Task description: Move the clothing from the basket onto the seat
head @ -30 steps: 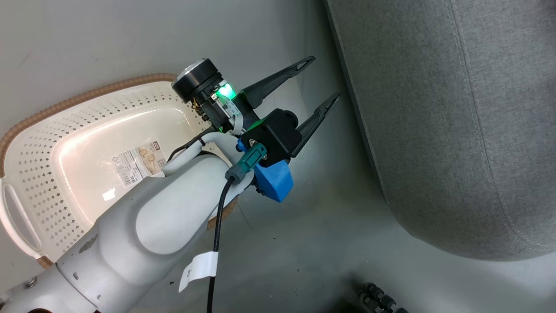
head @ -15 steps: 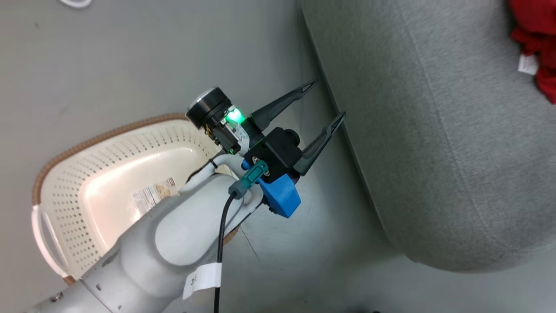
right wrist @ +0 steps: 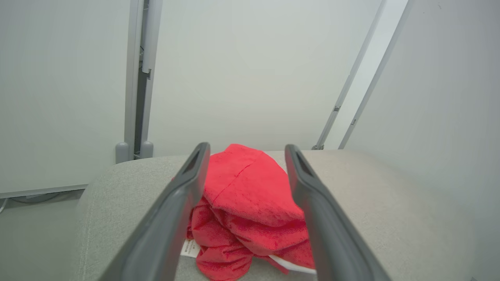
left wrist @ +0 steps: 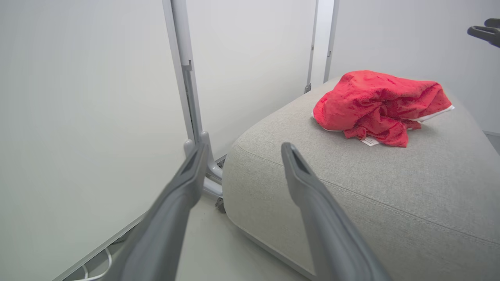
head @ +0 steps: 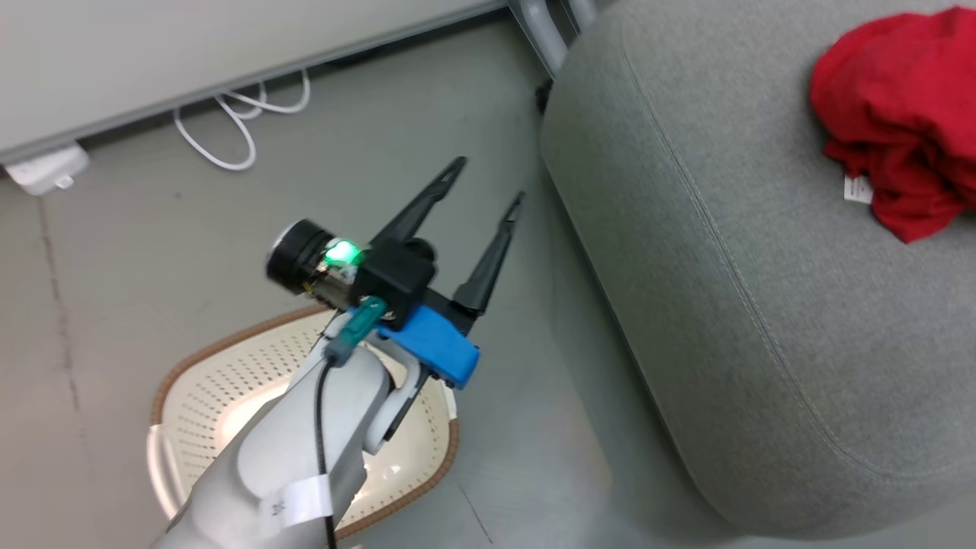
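- Eyeballing where everything sits: the clothing (head: 892, 130) is a scrunched red heap lying on the seat (head: 724, 320), off toward one end of it. The basket (head: 179, 381) is down on the floor (head: 152, 252) beside the seat, well apart from the heap.
- The right jaws are spread wide with nothing pinched. In the right wrist view the heap lies between and below them, and I can't tell if a tip touches the cloth. If one does, pulling that arm back could snag a fold and drag the heap toward the edge, maybe off the seat.
- The left jaws are wide open too and hold nothing. They hang above bare floor between the basket and the seat and point along the seat's side. A sloppy swing could bump the seat, and dropping straight down could clip the brown rim and shove the basket, which I'd guess is light.
- The left forearm (head: 290, 457) hides a good chunk of the basket's inside. What shows looks bare, but I can't tell if the heap is one garment or two, so calling it done could leave a piece behind.
- A loose white cable (head: 229, 137) lies on the floor by the wall (head: 191, 46). If the base rolls that way, a wheel could catch it.
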